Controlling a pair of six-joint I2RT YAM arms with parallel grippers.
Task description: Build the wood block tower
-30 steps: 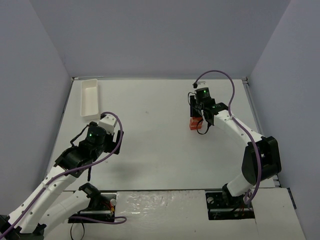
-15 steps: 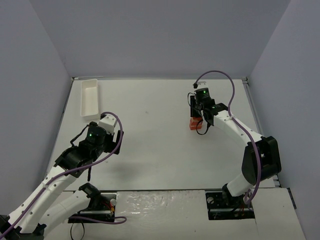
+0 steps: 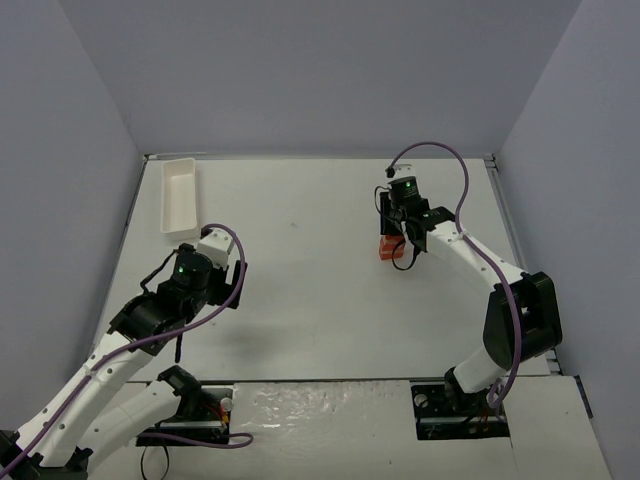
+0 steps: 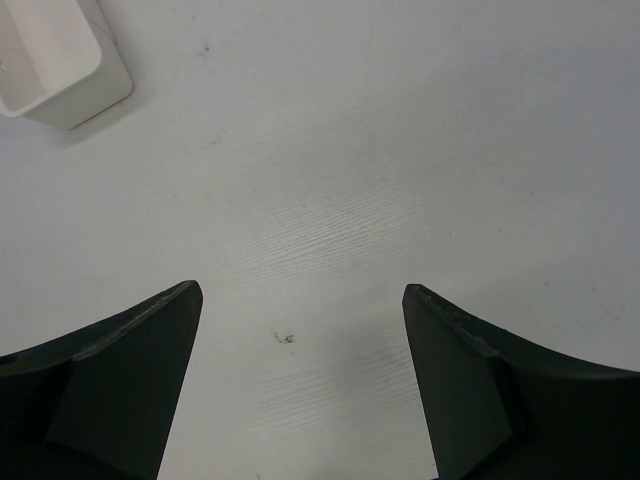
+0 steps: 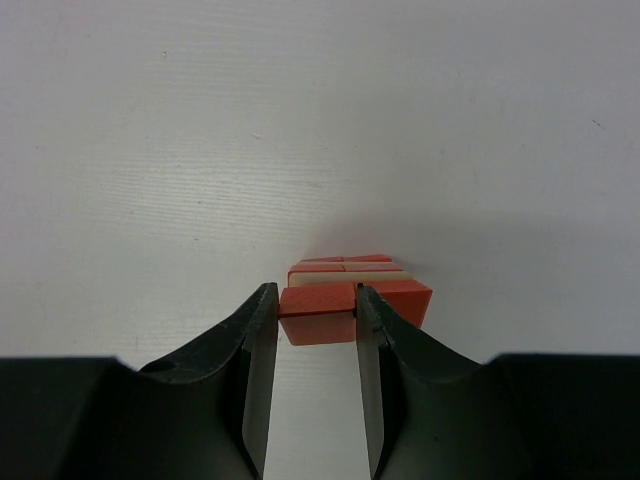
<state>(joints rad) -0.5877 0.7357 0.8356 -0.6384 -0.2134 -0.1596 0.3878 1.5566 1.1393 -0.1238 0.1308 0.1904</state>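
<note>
One red block pinched at the tower's top

Several things could go wrong from here. The right claw point(image 5: 316, 298) is closed almost fully on a red block point(image 5: 318, 316). Its fingers press the block's left and right faces, and the right finger stands between that block and a second red piece on its right. If the claw lets go while the block overhangs or sits tilted, the block may slide off. If the fingers drag on release or the arm shifts sideways, the neighbour and the light layers below could be knocked loose. Whether the held block rests fully on the stack cannot be told.

The wood block tower point(image 5: 350, 271) lies directly under and just beyond the right claw's tips, showing red and pale tan layers. On the bench point(image 3: 300, 290) it stands in the right half, about midway between the near and far edges. It is well apart from the white tray point(image 3: 180, 195) at the far left corner.

The left claw point(image 4: 300, 300) hangs wide open over the bench by the tray's near end, holding nothing.
</note>
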